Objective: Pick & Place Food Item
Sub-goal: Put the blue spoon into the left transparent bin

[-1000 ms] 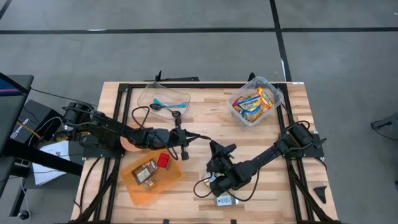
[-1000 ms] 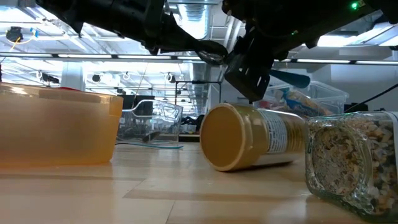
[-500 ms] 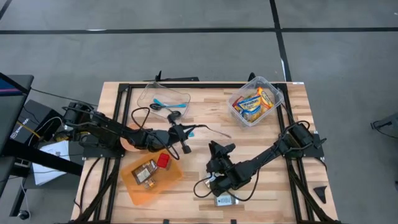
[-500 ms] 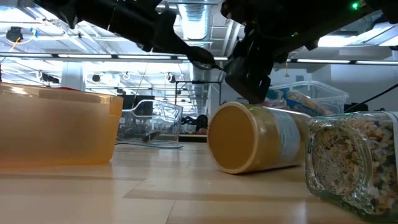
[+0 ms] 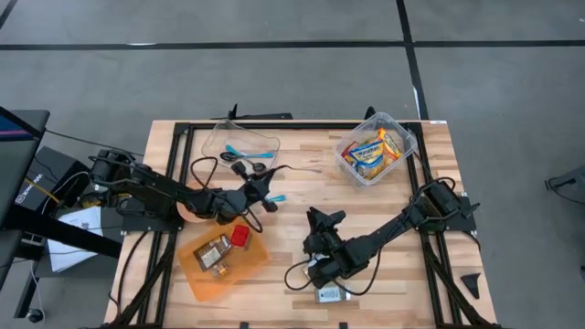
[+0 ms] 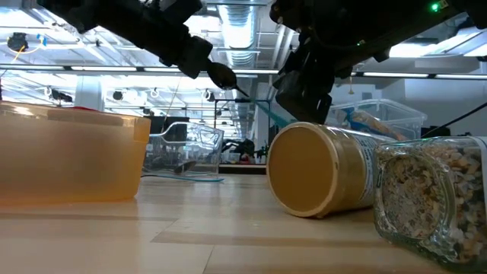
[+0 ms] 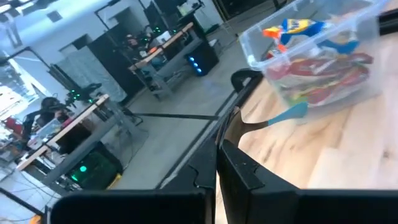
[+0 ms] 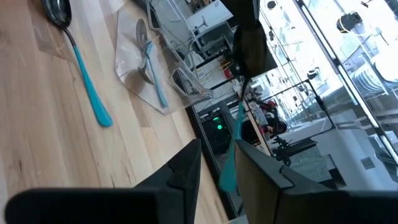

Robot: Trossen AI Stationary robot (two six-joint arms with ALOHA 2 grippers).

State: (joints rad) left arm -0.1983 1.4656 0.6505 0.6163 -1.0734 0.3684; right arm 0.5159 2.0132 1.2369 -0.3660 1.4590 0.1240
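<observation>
the orange tray [image 5: 206, 279] already holds three items; the left tool [image 5: 268, 194] is clenched on a teal-handled spoon [image 5: 274, 198] above the tabletop [image 5: 292, 164]

the right tool [image 5: 318, 265] (grip unclear) hovers by the jar [image 6: 323, 179] lying near it, not yet placed

Overhead camera looks straight down; table-level camera faces twelve o'clock; both share the tipped jar [image 6: 323, 169] [image 5: 331, 293].

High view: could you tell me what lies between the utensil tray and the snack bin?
Only tabletop, with the held spoon above it, separates utensil tray and snack bin in the high view.
</observation>
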